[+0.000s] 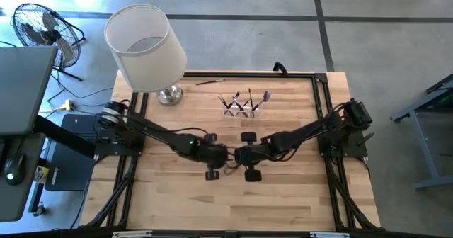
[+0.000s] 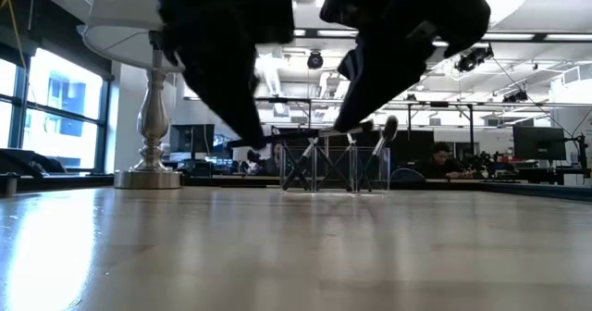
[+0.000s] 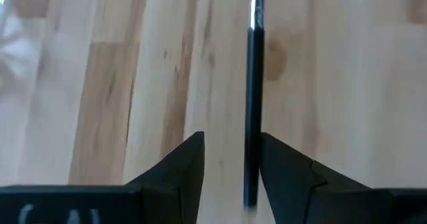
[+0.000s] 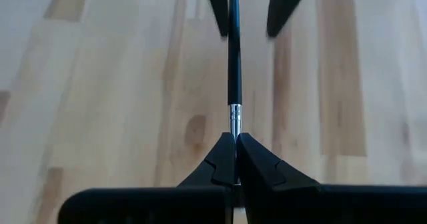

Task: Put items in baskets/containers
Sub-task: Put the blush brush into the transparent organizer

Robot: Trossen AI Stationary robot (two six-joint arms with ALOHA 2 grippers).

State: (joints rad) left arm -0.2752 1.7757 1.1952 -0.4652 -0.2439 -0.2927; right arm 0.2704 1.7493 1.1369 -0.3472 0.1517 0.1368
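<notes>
Two dark robot arms meet near the middle of the light wooden table (image 1: 283, 195). The right gripper (image 4: 234, 159) is pinched tight on the silver end of one thin black makeup brush (image 4: 233, 64). The brush's dark handle reaches across to the left gripper (image 3: 230, 161). That gripper's two fingers stand a little apart, with the handle between them and close against one finger. I cannot tell if they squeeze it.

Farther back on the table stands one small clear plastic holder (image 1: 243, 110). About five more thin brushes (image 1: 249, 99) stick up out of it. One more thin dark brush (image 1: 210, 81) lies flat near the far edge. One lamp with a big white round shade (image 1: 145, 47) stands at the far left.
</notes>
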